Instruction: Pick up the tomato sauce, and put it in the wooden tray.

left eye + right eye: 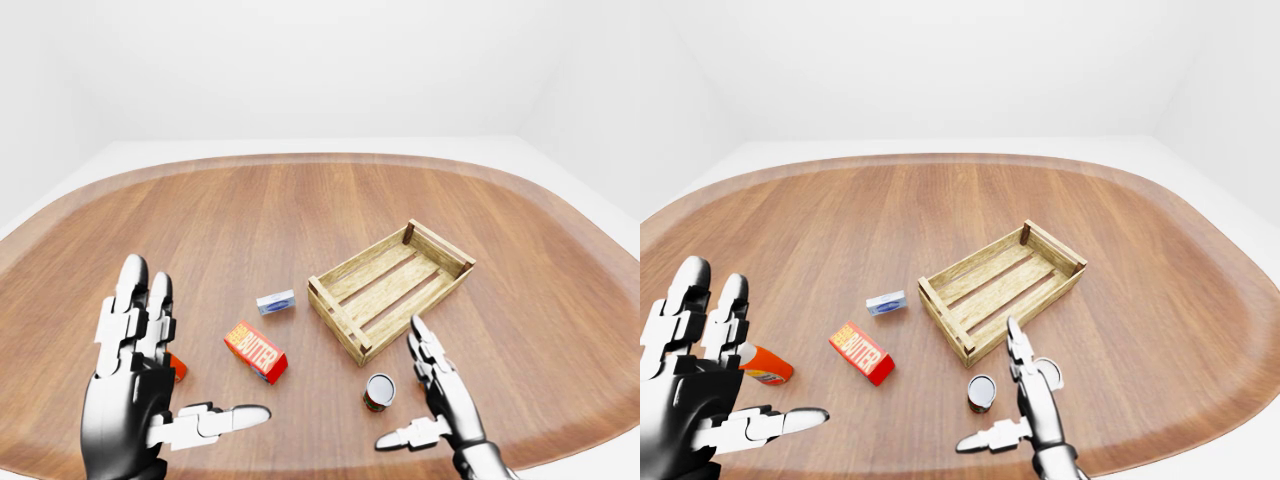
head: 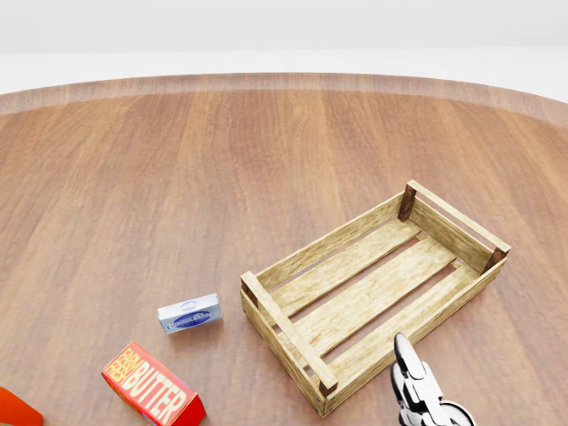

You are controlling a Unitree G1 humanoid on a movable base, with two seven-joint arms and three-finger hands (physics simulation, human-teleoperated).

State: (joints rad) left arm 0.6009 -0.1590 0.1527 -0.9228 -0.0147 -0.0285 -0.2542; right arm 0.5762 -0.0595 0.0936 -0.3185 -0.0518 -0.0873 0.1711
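- Round brown wooden table (image 1: 300, 210), everything sits on it.
- Slatted pale wooden tray (image 1: 1000, 287) is my landmark, nothing in it.
- My left hand (image 1: 140, 395) is spread wide, well left of the tray, holding nothing.
- My right hand (image 1: 1025, 410) is spread too, fingers apart, just below the tray.
- Red butter box (image 1: 862, 352) sits left of the tray, clear of my path.
- Small round metal tomato sauce can (image 1: 982, 392) stands upright just below the tray's near corner, beside the right hand. I judge it rigid, fairly heavy, slick; wrap fingers round the side wall mid-height.
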